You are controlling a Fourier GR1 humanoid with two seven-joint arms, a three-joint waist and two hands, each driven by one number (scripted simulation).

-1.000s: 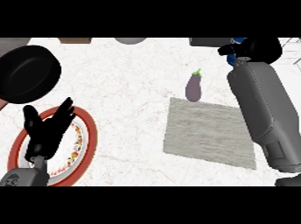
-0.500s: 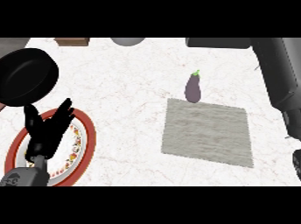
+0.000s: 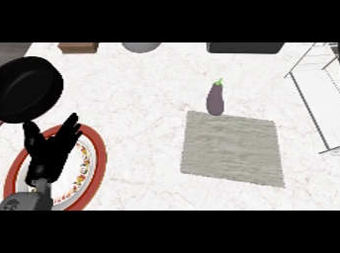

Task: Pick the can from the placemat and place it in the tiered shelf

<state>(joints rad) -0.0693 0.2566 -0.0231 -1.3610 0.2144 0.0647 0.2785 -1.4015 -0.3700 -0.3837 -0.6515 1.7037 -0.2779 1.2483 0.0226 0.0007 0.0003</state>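
Left hand resting over the plate, placemat bare.
The left hand (image 3: 50,150) stands fingers-up and spread above the red-rimmed plate (image 3: 94,158); an eggplant (image 3: 216,99) touches the grey placemat (image 3: 233,148).

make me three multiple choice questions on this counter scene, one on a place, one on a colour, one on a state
1. Where does the eggplant stand?
A. at the far edge of the placemat
B. on the plate
C. inside the pan

2. What colour is the rim of the plate?
A. blue
B. red
C. green

3. How is the left hand?
A. curled round a can
B. open, fingers up, over the plate
C. pressing on the placemat

Answers:
1 A, the eggplant stands upright just beyond the mat's far edge.
2 B, a red band rings the plate.
3 B, the straight fingers hold nothing; no can is in view, and the pan lies apart at the left.
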